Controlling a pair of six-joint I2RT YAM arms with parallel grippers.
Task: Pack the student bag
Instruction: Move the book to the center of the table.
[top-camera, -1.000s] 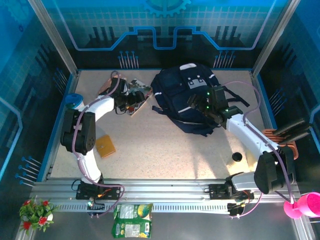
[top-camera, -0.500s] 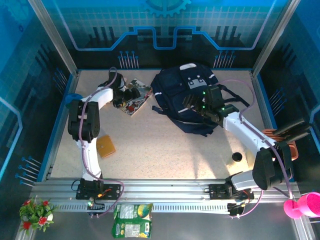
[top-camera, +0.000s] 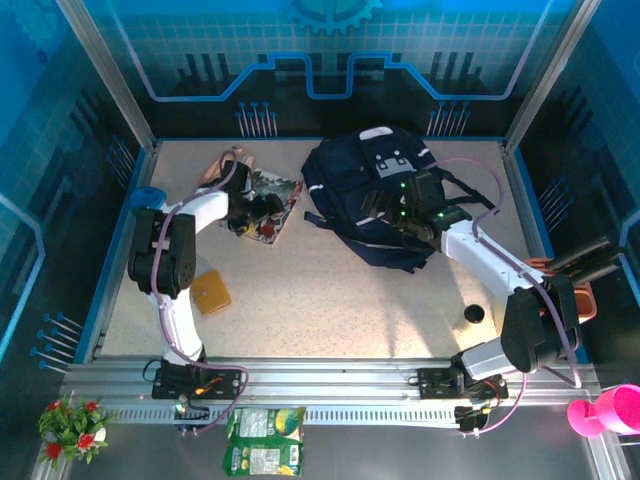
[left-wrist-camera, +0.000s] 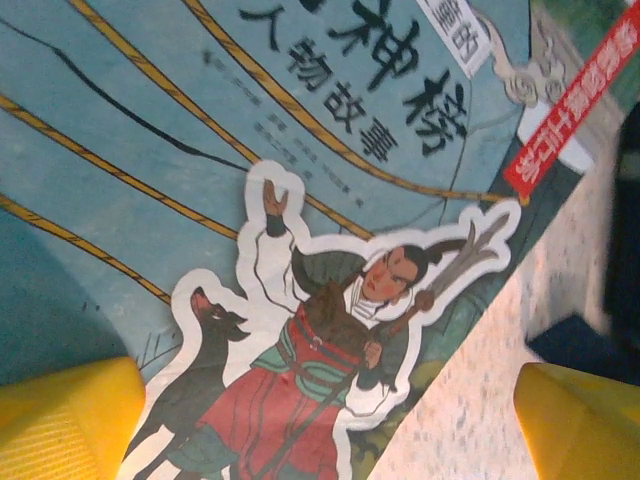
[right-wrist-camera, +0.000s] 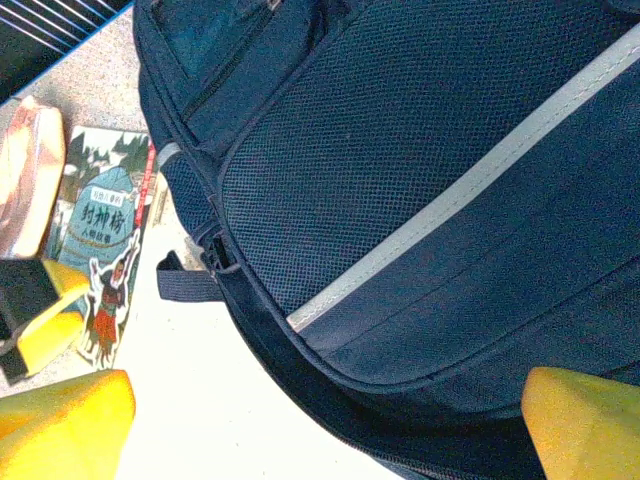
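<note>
The student bag (top-camera: 360, 195), dark navy with a thin white stripe, lies at the back middle of the table. My right gripper (top-camera: 388, 208) hovers open over its front; in the right wrist view the yellow fingers (right-wrist-camera: 585, 420) straddle the bag's (right-wrist-camera: 420, 180) lower seam and zipper edge without holding anything. A picture book (top-camera: 277, 196) with a warrior and a dog on its cover lies left of the bag. My left gripper (top-camera: 255, 208) hangs open just above the book (left-wrist-camera: 300, 250), with one yellow fingertip (left-wrist-camera: 60, 420) at each lower corner of the left wrist view.
A pink pouch (top-camera: 214, 170) lies behind the book. An orange-brown flat pad (top-camera: 211, 291) sits at the front left, and a small black object (top-camera: 473, 314) at the front right. A white tub with a blue lid (top-camera: 147, 196) rests at the left edge. Copper-coloured items (top-camera: 565, 275) sit by the right wall.
My right gripper has moved left, farther over the bag. The left arm has shifted its elbow while its gripper stayed over the book. Both grippers stayed open.
</note>
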